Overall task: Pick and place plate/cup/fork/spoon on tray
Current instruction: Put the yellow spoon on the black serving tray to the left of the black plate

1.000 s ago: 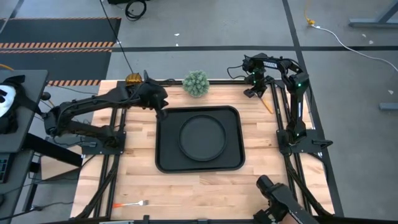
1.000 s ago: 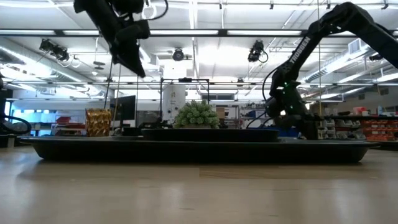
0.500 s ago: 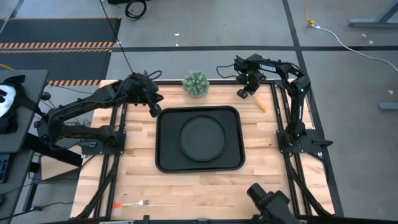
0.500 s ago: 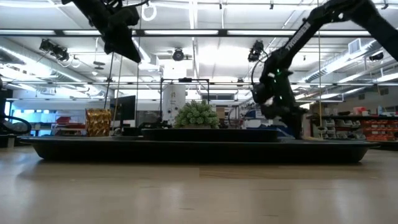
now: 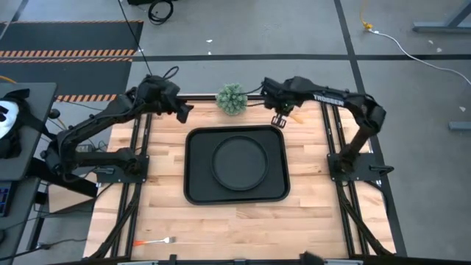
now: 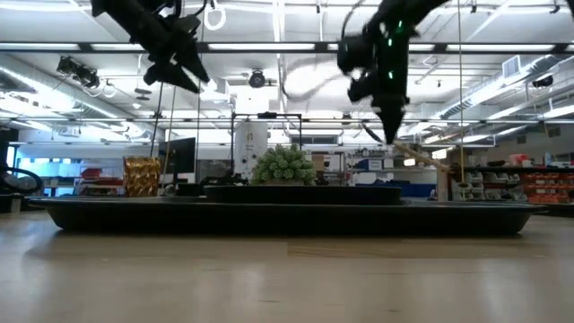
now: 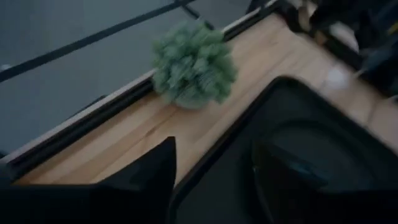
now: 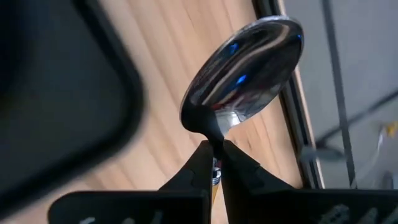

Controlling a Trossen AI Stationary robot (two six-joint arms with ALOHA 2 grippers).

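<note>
The round black plate [image 5: 239, 162] lies flat in the black tray [image 5: 196, 188] at the table's middle. My right gripper [image 5: 280, 118] hovers over the tray's far right corner, shut on the spoon [image 8: 249, 62]. My left gripper [image 5: 181, 111] hangs open and empty above the table off the tray's far left corner; its fingers [image 7: 155, 177] stand apart. In the low view the amber cup [image 6: 141, 176] stands on the table at the far left; in the high view my left arm hides it. The fork [image 5: 153, 241] lies by the near edge. My right gripper pinches the spoon's thin neck [image 8: 214, 142], just below the bowl, between its two fingertips [image 8: 200, 155]. The fingers come from above, pointing down. The spoon is lifted clear of the table, and its wooden handle [image 6: 418, 154] slants down and away from the gripper.
A fuzzy green plant [image 5: 232, 98] stands at the far edge between the two grippers. Bare wood shows left and right of the tray and along the near edge. Black frame rails [image 5: 333, 140] run along both table sides.
My right gripper has swung from the far right corner toward the table's left and risen, carrying the spoon up off the table. My left gripper has drawn back from the tray's far left corner toward the far edge, risen a little and opened.
</note>
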